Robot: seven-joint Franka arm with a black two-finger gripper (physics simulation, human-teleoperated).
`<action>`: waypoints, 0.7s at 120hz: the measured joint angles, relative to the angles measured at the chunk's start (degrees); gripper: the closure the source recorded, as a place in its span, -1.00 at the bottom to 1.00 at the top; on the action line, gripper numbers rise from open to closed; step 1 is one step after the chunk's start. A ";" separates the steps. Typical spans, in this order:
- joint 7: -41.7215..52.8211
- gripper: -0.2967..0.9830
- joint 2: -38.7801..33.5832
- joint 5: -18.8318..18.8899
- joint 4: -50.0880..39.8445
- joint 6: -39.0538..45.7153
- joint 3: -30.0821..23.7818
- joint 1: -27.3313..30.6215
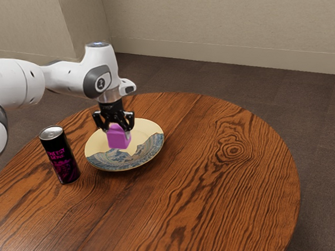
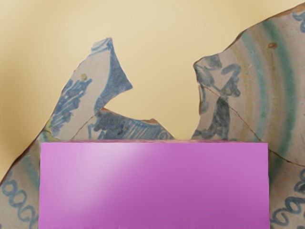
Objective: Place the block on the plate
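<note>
One purple block (image 1: 119, 141) was clasped in my pincer (image 1: 117, 134), over the plate (image 1: 150, 129). The exterior view added a can (image 1: 60, 155), the wrist view fine cracks (image 2: 238, 116).

I count one round cream plate with blue patterning (image 1: 148, 128), one purple box-shaped block (image 1: 119, 140) over the plate, one black cylindrical metal can (image 1: 60, 158) beside it, one round brown wooden table (image 1: 215, 201) beneath it.
</note>
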 joint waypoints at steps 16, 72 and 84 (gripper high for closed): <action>-0.09 -0.06 2.15 -0.18 0.06 1.17 0.09 0.06; -0.20 -0.45 -0.44 -0.40 -0.32 2.52 0.39 0.04; -0.22 -0.48 -3.50 -0.36 -0.69 2.01 -0.04 -0.08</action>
